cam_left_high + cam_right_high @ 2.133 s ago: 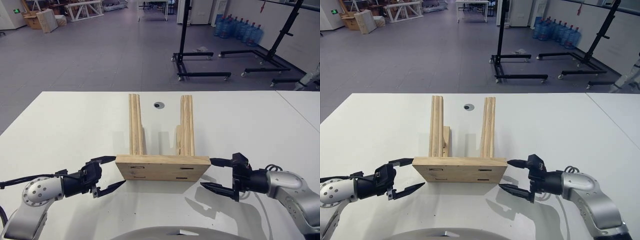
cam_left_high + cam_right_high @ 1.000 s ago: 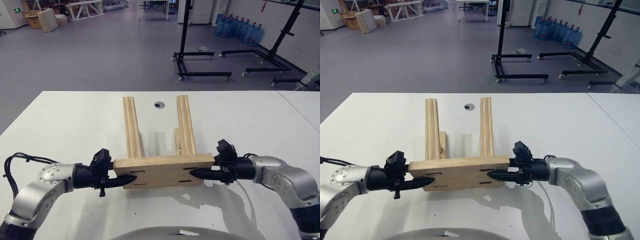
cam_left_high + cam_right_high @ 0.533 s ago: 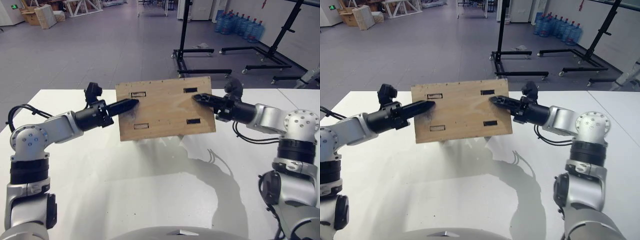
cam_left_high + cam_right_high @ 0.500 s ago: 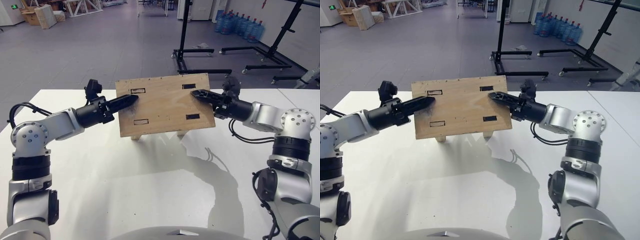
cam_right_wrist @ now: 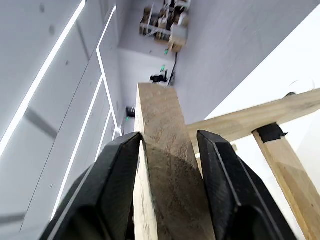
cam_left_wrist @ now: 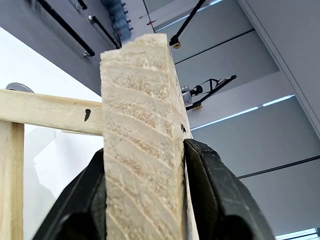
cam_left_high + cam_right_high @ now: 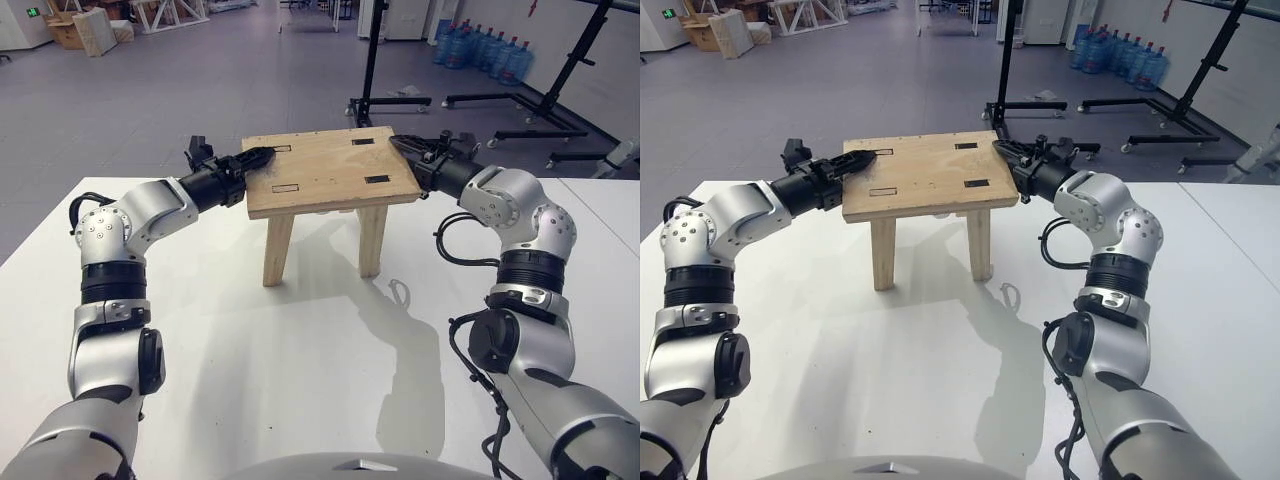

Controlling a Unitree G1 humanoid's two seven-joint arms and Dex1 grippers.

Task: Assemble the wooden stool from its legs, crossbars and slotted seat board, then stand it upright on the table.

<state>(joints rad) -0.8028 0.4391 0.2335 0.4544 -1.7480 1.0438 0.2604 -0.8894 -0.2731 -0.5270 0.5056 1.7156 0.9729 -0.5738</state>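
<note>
The wooden stool is held nearly upright at the far middle of the white table (image 7: 300,380), with its slotted seat board (image 7: 330,165) still tilted toward me. Two front legs (image 7: 277,248) point down, and their feet appear to touch the tabletop. My left gripper (image 7: 255,157) is shut on the seat's left edge, and my right gripper (image 7: 405,147) is shut on the right edge. In the left wrist view the board's end grain (image 6: 140,165) sits clamped between black fingers (image 6: 215,190). The right wrist view has the board edge (image 5: 165,165) between fingers (image 5: 115,185), with a crossbar (image 5: 250,117) beyond.
Black wheeled racks (image 7: 400,100) and blue water bottles (image 7: 480,55) stand on the floor behind the table. A second table (image 7: 610,200) adjoins at the right. The near half of the tabletop lies bare in front of the stool.
Both grippers lifted the stool off its side, turned it from seat-facing-me to nearly level with legs down, and carried it toward the table's far side. Their jaws, open before, have closed on the seat's edges.
</note>
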